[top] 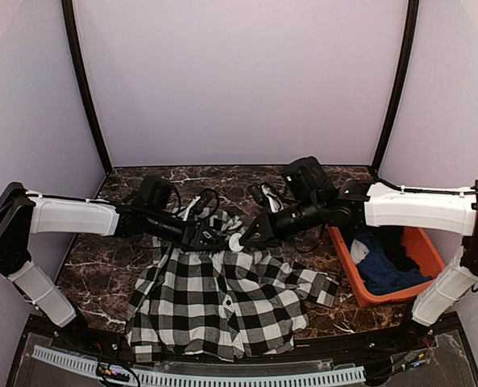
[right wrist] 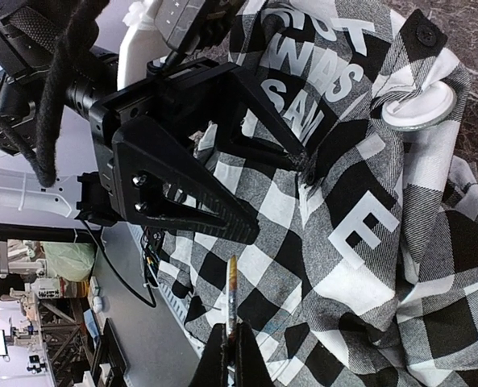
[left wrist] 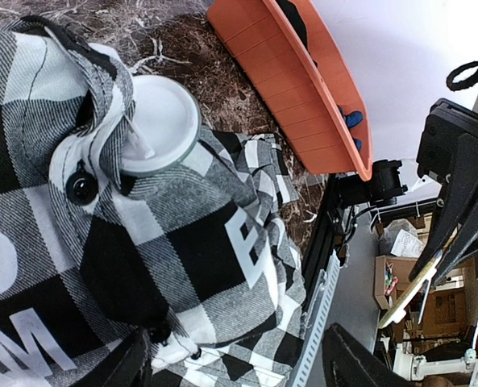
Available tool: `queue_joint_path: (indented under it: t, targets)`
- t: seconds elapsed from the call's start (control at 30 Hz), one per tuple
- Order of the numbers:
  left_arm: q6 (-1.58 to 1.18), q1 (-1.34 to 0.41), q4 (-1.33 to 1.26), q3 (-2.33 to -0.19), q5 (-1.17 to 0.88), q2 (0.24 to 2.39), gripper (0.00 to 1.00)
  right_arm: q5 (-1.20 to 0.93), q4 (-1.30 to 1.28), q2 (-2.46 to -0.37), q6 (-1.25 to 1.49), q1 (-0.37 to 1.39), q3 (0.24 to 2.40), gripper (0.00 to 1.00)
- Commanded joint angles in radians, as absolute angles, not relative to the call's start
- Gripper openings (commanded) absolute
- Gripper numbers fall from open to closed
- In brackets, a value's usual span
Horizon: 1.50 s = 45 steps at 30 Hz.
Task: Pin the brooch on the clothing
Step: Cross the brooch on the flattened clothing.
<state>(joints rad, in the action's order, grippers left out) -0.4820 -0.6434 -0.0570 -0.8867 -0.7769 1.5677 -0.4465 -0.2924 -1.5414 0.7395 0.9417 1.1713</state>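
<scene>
The clothing, a black-and-white checked shirt [top: 222,298] with white block letters [right wrist: 335,89], lies rumpled at the table's near middle. My left gripper [left wrist: 239,355] hangs over its upper part, jaws apart, with a raised fold of the checked cloth [left wrist: 222,266] between the fingers. In the right wrist view the left gripper [right wrist: 275,193] has one fingertip [right wrist: 301,157] touching the cloth. My right gripper [right wrist: 230,339] is shut on the brooch [right wrist: 233,294], a thin disc seen edge-on, held just above the shirt and close to the left gripper. The two grippers meet at the shirt's collar end [top: 230,234].
A white round disc [left wrist: 160,121] lies tucked in a fold of the shirt next to a black button [left wrist: 81,187]. An orange bin [top: 384,266] holding a dark blue garment [top: 384,270] stands on the right. The table's near edge [left wrist: 319,298] runs just past the shirt.
</scene>
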Motion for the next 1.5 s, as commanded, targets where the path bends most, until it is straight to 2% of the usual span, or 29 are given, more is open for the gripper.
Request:
queue_joint_path:
  t: [0.0,0.4,0.7,0.9,1.17,1.37,1.47]
  targets:
    - [-0.489,-0.643,-0.016,-0.863,-0.743,1.542,0.72,-0.468,-0.262,-1.543,0.750,0.933,1.165,0.00]
    - [-0.527,-0.643,0.007,-0.815,-0.730,1.493,0.73,-0.470,-0.271,-1.554,0.745,0.932,1.173,0.00]
    - [-0.582,-0.643,-0.118,-0.775,-0.765,1.544,0.72,-0.481,-0.280,-1.566,0.735,0.931,1.193,0.00]
    - [-0.656,-0.643,-0.303,-0.762,-0.817,1.604,0.74,-0.482,-0.287,-1.570,0.733,0.931,1.194,0.00]
    - [-0.675,-0.642,-0.359,-0.755,-0.836,1.651,0.73,-0.479,-0.294,-1.565,0.730,0.924,1.186,0.00]
    - [-0.793,-0.643,-0.573,-0.700,-0.888,1.659,0.68,-0.487,-0.298,-1.566,0.728,0.917,1.177,0.00]
    - [-0.850,-0.643,-0.647,-0.678,-0.903,1.666,0.62,-0.490,-0.314,-1.568,0.726,0.917,1.179,0.00]
